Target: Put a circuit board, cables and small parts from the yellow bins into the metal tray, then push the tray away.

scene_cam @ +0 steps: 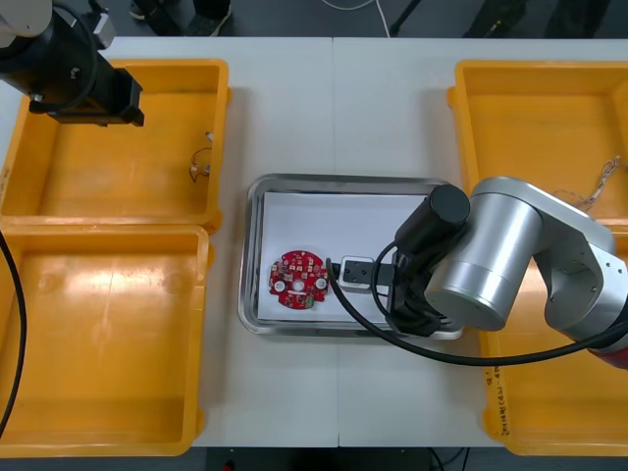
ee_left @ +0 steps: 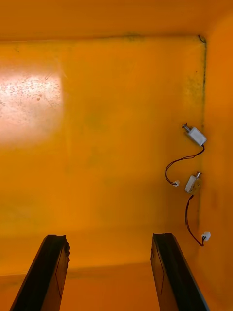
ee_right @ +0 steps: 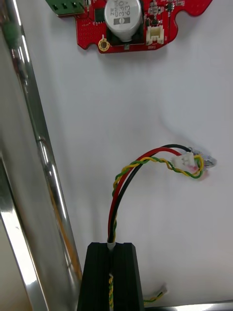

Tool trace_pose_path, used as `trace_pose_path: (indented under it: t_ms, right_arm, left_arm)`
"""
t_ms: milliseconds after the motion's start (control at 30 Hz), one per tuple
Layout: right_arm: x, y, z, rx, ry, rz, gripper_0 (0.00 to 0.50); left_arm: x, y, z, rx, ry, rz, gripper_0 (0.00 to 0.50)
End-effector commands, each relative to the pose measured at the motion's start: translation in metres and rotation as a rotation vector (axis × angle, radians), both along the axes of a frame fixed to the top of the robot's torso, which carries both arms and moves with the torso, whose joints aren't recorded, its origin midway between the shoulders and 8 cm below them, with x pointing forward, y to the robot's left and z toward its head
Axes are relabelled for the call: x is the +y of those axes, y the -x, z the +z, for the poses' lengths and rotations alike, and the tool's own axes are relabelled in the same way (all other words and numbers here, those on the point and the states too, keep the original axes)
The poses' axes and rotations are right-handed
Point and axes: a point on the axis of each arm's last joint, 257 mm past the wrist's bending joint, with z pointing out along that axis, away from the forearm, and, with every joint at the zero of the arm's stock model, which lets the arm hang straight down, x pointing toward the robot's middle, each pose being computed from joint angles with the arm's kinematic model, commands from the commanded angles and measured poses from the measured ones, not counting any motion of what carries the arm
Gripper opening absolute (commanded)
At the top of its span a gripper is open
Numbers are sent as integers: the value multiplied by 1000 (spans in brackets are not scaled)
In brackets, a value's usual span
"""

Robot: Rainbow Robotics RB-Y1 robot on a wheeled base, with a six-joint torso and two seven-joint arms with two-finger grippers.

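My right gripper [ee_right: 112,245] pinches the red and yellow cable [ee_right: 141,163] over the tray [ee_right: 34,160] — left gripper [ee_left: 109,238] wide, above a yellow bin [ee_left: 107,97].

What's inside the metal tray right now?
The metal tray holds, on its white lining, a red circuit board and a red and yellow cable, one end in the shut right pincer. The right arm hides its right part. The left pincer hangs open over a yellow bin.

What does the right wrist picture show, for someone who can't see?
The right tool pinches a thin red, black and yellow cable over the white floor of the shiny metal tray. A round red circuit board lies beyond the cable's white plug.
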Motion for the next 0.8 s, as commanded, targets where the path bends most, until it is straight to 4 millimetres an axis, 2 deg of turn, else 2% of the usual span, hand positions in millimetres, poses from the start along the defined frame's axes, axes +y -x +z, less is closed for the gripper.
trace_pose_path:
  t_ms: [33, 300, 400, 433, 500, 533, 567, 600, 800]
  right_arm:
    - [9, 6, -11, 18, 9, 48, 0]
    - [10, 1, -12, -3, 9, 36, 0]
    - [11, -2, -11, -16, 7, 38, 185]
    - [11, -4, -10, -24, 7, 40, 286]
    - [15, -7, -8, -38, -5, 44, 428]
    - [16, -8, -8, -42, -6, 44, 479]
    - [17, -9, -7, -50, -9, 46, 479]
    - [17, -10, -6, -55, -10, 46, 500]
    - [18, -15, -1, -77, -9, 44, 500]
  left_arm:
    - [-4, -17, 39, -96, -61, -186, 500]
    - [-5, -22, 28, -109, -126, -346, 500]
    - [-9, -23, 23, -113, -138, -410, 500]
    - [-11, -24, 21, -118, -128, -433, 500]
    - [-15, -26, 16, -129, -122, -482, 500]
    - [-16, -27, 14, -131, -124, -494, 500]
    - [-18, -28, 12, -141, -122, -519, 500]
    - [-19, -29, 9, -145, -125, -541, 500]
    - [-23, -29, 1, -163, -166, -653, 500]
